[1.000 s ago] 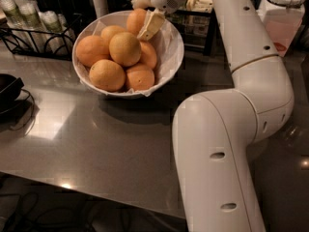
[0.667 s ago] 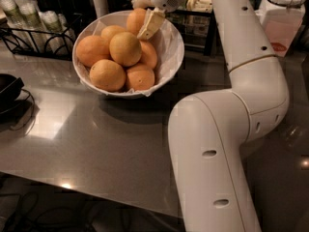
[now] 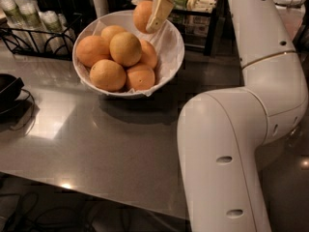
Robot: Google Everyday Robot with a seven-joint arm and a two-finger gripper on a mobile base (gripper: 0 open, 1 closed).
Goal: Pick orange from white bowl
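While the arm's bulky white elbow [image 3: 227, 158] has shifted to the right over the grey bench [image 3: 96, 144] in the last second, the real change is farther back. At the white bowl [image 3: 175, 50], the pile of other fruits [image 3: 124, 48] lies as it did, undisturbed. Beyond them, the claw [image 3: 153, 14] is clamped around the orange [image 3: 141, 14], which has risen a little from among its neighbours and now hangs at the bowl's far rim, seemingly free of them. That suggests the grasp has held and the lift is under way; the pick looks nearly done, needing only more clearance. Behind stand dark wire racks [image 3: 43, 28].
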